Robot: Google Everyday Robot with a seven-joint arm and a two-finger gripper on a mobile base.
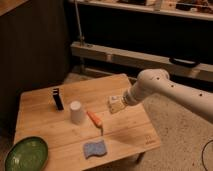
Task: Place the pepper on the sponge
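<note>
The orange-red pepper point(94, 118) lies flat near the middle of the wooden table point(40, 102), its pale stem tip pointing toward the front. The blue-grey sponge point(95, 148) lies flat near the front edge, a short way in front of the pepper and apart from it. My gripper point(116, 104) hangs well above the table's right half, just right of the pepper and not touching it. It hides part of a white box on the table.
A white cup point(76, 112) stands just left of the pepper. A black upright block point(58, 99) stands behind the cup. A round green plate point(25, 154) fills the front left corner. Dark shelving and a rail run behind the table.
</note>
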